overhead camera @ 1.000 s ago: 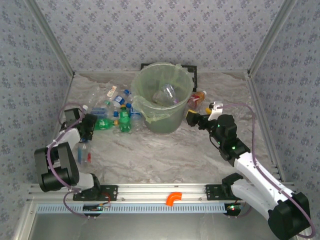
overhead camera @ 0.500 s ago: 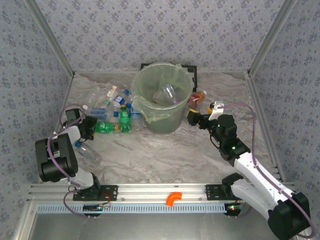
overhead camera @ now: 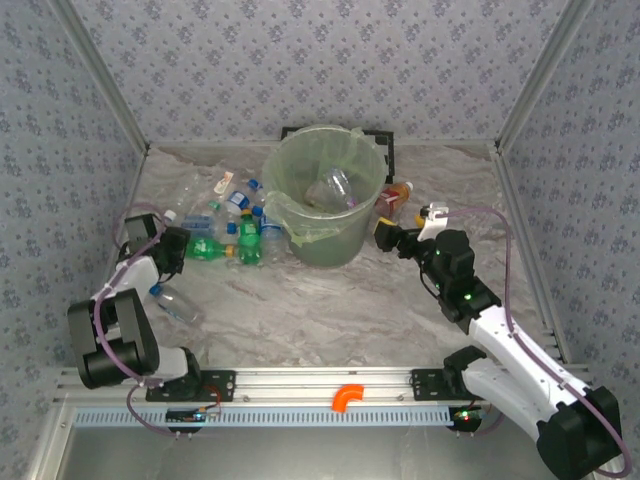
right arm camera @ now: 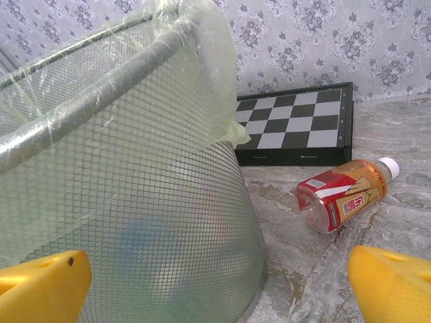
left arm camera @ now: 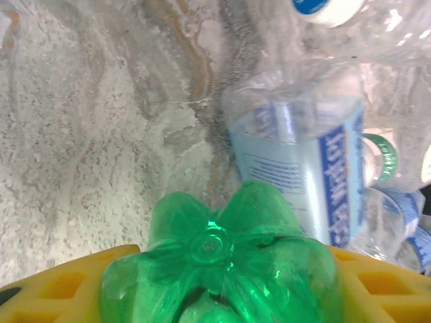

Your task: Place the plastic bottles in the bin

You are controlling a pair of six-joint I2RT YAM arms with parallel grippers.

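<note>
Left fingers (left arm camera: 60,286) are closed on the green bottle (left arm camera: 219,269), pressing its sides near the base, by the pile (overhead camera: 235,205) left of the bin (overhead camera: 330,245). Grasping step, I judge; no lift clear over the rim yet. Right fingers (right arm camera: 40,282) stand wide, empty. Wrist view shows that contact; from above it's too small to tell.

One bin (overhead camera: 325,200), one chequered board (right arm camera: 296,124), one red-labelled bottle (right arm camera: 343,195) and two green bottles (overhead camera: 250,246) show.
</note>
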